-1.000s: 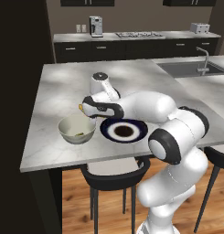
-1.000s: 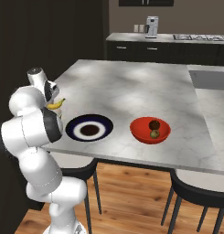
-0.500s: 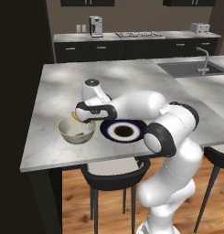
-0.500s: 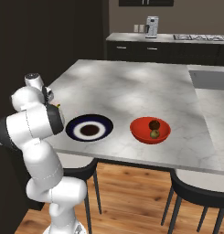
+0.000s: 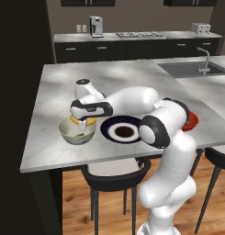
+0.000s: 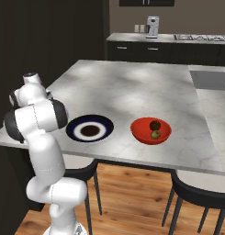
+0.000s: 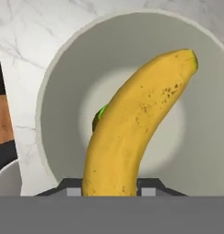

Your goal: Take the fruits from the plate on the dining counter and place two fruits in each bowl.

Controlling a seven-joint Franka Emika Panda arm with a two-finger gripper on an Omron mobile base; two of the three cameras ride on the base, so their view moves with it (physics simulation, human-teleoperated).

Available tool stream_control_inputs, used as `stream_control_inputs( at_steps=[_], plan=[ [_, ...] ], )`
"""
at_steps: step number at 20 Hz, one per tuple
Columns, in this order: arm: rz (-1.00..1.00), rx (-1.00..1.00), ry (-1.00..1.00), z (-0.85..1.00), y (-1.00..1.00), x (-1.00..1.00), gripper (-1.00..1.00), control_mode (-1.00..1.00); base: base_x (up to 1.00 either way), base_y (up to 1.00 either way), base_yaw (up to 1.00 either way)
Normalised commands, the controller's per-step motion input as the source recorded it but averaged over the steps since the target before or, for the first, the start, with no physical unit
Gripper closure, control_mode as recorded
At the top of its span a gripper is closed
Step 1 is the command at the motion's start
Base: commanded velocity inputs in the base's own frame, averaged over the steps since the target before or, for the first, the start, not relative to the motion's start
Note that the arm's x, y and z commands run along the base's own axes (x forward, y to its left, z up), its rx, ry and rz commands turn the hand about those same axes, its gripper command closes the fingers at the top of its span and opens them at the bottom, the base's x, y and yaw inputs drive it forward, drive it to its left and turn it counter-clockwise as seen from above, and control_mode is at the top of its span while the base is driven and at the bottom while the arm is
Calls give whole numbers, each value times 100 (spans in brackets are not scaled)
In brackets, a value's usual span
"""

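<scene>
gripper [image 7: 109, 189] with banana [image 7: 131, 123] over pale bowl [image 7: 58, 82]

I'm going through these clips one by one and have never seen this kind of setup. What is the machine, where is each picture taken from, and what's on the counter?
The machine is a white robot arm on a wheeled base, in a rendered kitchen. Two pictures come from cameras on the base, behind the arm to its left and right. The third looks along the claw itself.

On the pale marbled dining counter lie a pale bowl, a navy-rimmed plate with no fruit on it, and a red bowl holding a dark fruit and a greenish one.

The claw is shut on a yellow banana, held over the pale bowl. A bit of green fruit peeks from behind the banana, inside that bowl.
</scene>
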Motion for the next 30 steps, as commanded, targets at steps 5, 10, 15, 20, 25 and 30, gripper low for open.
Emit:
stream_control_inputs(
  at_steps=[5,10,15,20,25,30],
  plan=[
    [0,-7,2,-35,5,0,100,-100,0,0,0],
    [0,0,8,-11,2,0,100,-100,0,0,0],
    [0,0,6,0,2,0,-100,-100,0,0,0],
    [0,0,2,0,0,0,-100,-100,0,0,0],
    [-1,0,0,0,-5,0,-100,-100,0,0,0],
    [-12,0,-11,32,-70,-38,-100,-100,0,0,0]
  ],
)
